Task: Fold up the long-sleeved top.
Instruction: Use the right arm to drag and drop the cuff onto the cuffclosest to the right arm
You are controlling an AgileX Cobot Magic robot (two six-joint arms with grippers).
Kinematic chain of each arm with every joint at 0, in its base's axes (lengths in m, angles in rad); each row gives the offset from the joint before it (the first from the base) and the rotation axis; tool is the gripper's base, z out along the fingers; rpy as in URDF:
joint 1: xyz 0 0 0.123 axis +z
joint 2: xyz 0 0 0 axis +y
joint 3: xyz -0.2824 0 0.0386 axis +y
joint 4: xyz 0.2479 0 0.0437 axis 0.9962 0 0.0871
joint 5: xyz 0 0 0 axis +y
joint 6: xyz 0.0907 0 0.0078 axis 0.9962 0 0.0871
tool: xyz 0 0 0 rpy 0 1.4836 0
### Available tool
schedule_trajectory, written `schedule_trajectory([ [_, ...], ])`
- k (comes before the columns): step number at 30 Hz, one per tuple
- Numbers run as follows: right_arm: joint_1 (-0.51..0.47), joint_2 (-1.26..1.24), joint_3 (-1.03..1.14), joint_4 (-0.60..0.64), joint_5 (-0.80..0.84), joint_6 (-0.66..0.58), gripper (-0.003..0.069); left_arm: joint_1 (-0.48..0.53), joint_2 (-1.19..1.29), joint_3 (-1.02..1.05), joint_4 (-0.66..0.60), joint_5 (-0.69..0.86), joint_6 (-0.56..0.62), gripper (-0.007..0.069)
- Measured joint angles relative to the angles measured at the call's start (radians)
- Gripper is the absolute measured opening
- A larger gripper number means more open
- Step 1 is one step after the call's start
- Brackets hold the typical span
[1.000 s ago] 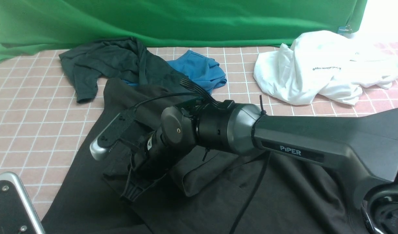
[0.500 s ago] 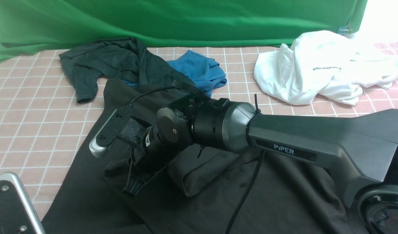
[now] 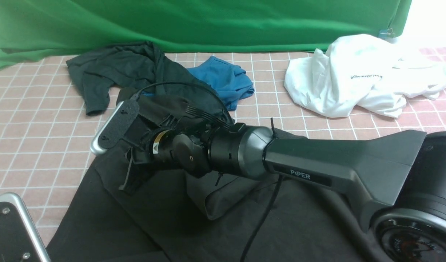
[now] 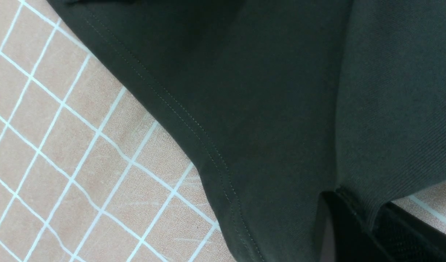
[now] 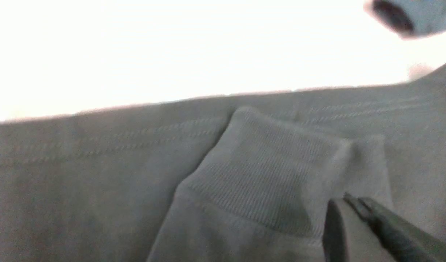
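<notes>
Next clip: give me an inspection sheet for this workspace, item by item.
Surface: pink table cover with a white grid.
Job's things: long-sleeved top spread across the near side, with its ribbed cuff at the right gripper.
Clutter: dark shirt, blue garment and white tee, all crumpled along the far side.
Grippers: left gripper shut on the top; right gripper shut on the cuff.
Cables: one black cable loops above the right wrist; a second cable hangs down over the top.
Surroundings: green backdrop cloth; glare at the far right.
</notes>
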Motion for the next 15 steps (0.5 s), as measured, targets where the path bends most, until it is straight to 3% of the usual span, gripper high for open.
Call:
schedule_trajectory([
  [4,-0.001,-0.039,-0.023,-0.002,0.058,-0.015,0.0037,0.000,0.000,0.000,0.000,-0.011,0.001,0.0036],
  [8,-0.018,-0.167,-0.061,-0.004,0.215,-0.016,0.0047,0.000,0.000,0.000,0.000,-0.011,0.001,0.0036],
  [11,-0.061,-0.245,-0.069,-0.006,0.380,0.047,0.0056,0.000,0.000,0.000,0.000,-0.011,0.000,0.0036],
  [12,-0.110,-0.287,-0.069,-0.007,0.498,0.112,0.0067,0.000,0.000,0.000,0.000,-0.011,0.000,0.0036],
  [15,-0.194,-0.318,-0.060,-0.012,0.628,0.186,0.0097,0.000,0.000,0.000,0.000,-0.011,0.000,0.0036],
])
